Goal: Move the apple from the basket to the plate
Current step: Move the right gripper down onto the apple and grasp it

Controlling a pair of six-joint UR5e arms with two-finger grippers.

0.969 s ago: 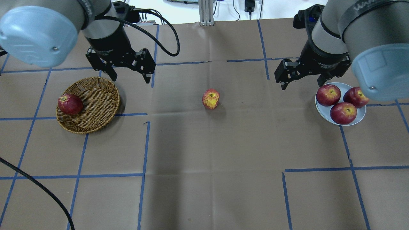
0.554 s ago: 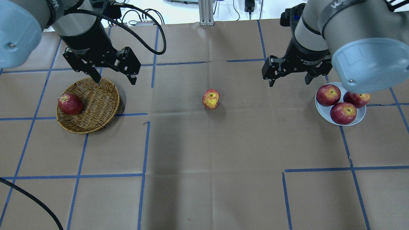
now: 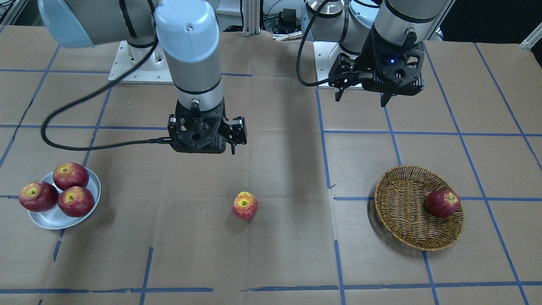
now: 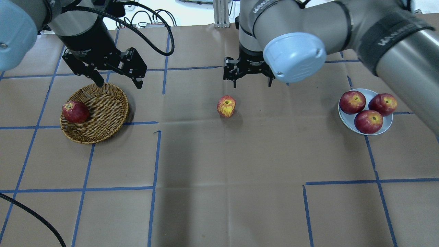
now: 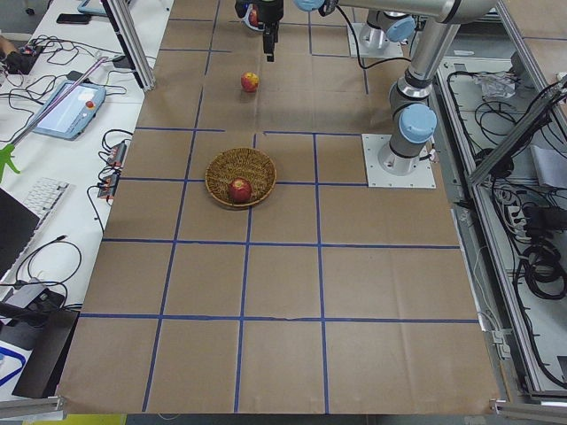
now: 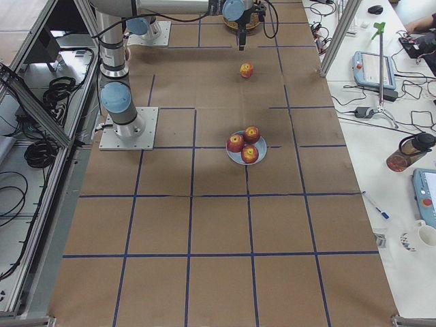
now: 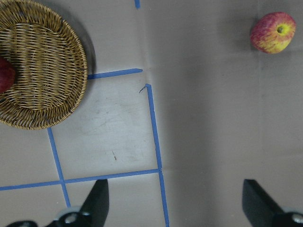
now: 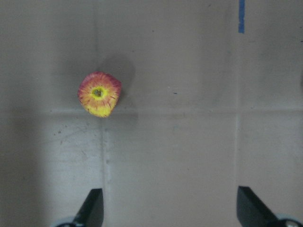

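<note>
On my desk (image 4: 219, 192) the basket (image 4: 103, 116) holds one dark apple (image 4: 75, 112), the plate (image 4: 384, 127) three. The apple (image 4: 226, 106) sits mid-desk between them. My right hand (image 4: 251, 82) has swung in from the plate, released; the left hand (image 4: 118, 84) gapes too.

The work surface is a long table (image 6: 218, 225) covered in brown kraft paper, divided into rectangular cells by blue tape lines (image 4: 154, 161). Paper seams and creases run across the covering. In the exterior left view, a white side bench (image 5: 53, 177) lies at 9 o'clock, carrying a teach pendant (image 5: 71, 96), a keyboard (image 5: 42, 199) and loose cables. In the exterior right view, the same white bench (image 6: 395, 136) lies at 3 o'clock, carrying another pendant (image 6: 373, 68), a dark bottle (image 6: 407, 152), a pen (image 6: 375, 204) and a white mug (image 6: 426, 235). Aluminium frame rails (image 6: 41, 88) and bundled black cables (image 6: 37, 150) run at 9 o'clock. Lighting is even and diffuse, with soft shadows.
</note>
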